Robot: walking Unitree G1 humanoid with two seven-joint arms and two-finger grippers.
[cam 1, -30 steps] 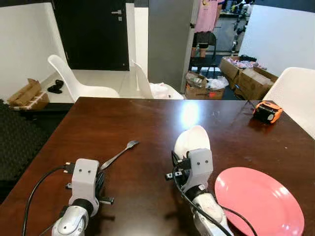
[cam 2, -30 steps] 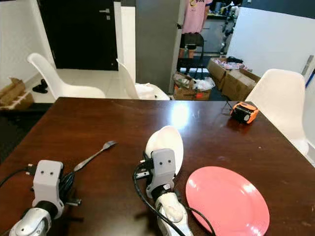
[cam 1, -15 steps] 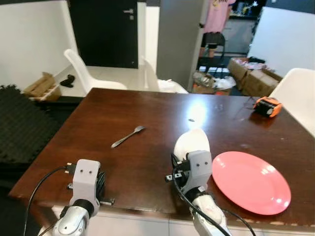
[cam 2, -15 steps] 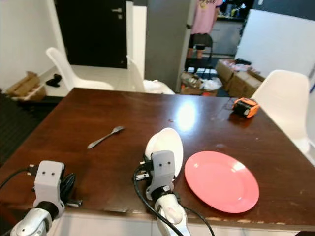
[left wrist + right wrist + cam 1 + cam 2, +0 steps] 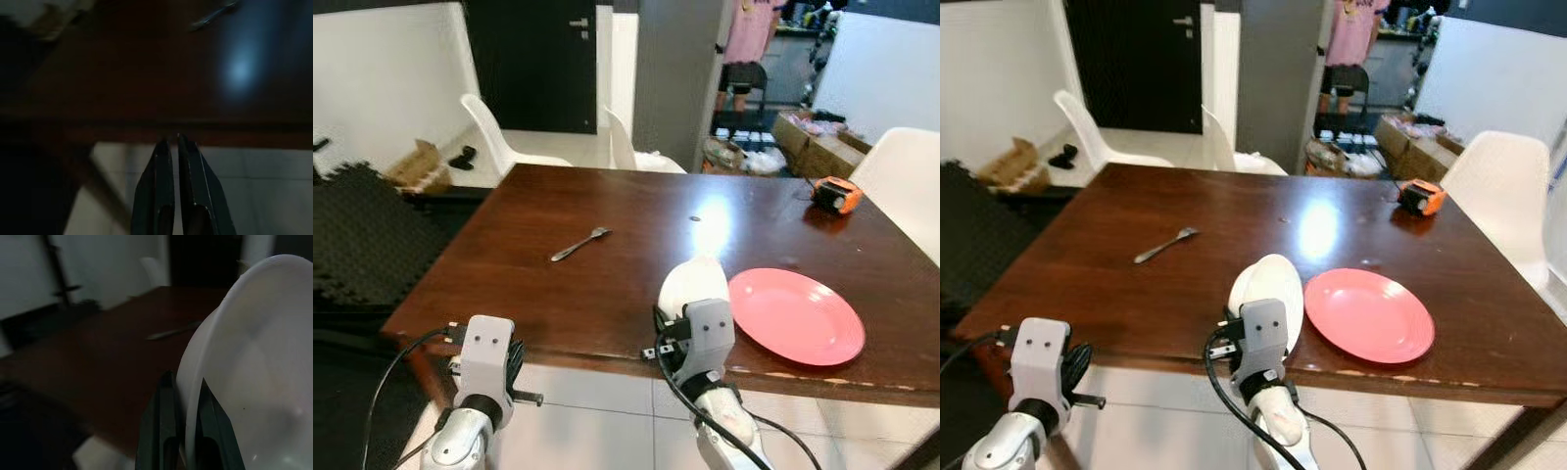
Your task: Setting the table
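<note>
So the white bowl (image 5: 254, 362) is pinched by its rim in the right gripper (image 5: 182, 382), one black finger on each side of the wall, held up on edge over the near edge of the table (image 5: 636, 211). From the head camera the bowl (image 5: 690, 286) pokes up just past the right wrist housing, sitting right next to the pink plate (image 5: 795, 315).

The pink plate lies flat on the dark brown wood, near the front edge on the robot's right side. It's not touching anything else that can be made out.

A fork (image 5: 579, 245) lies further in on the left half of the table, angled diagonally, well apart from both the plate and the bowl. An orange tape measure (image 5: 829, 195) sits way over by the far right corner.

The left gripper (image 5: 174, 147) hangs low in front of the table's near edge, over pale floor tile, with its two fingers pressed nearly together and nothing between them. Its wrist view is pretty dark, but the table edge and the fork (image 5: 213, 15) beyond it can just be made out.

Around the table: two white chairs (image 5: 504, 137) at the far side, another white chair (image 5: 901, 181) on the right, cardboard boxes (image 5: 818, 147) in the back, and black foam mats (image 5: 357, 235) on the floor to the left.
</note>
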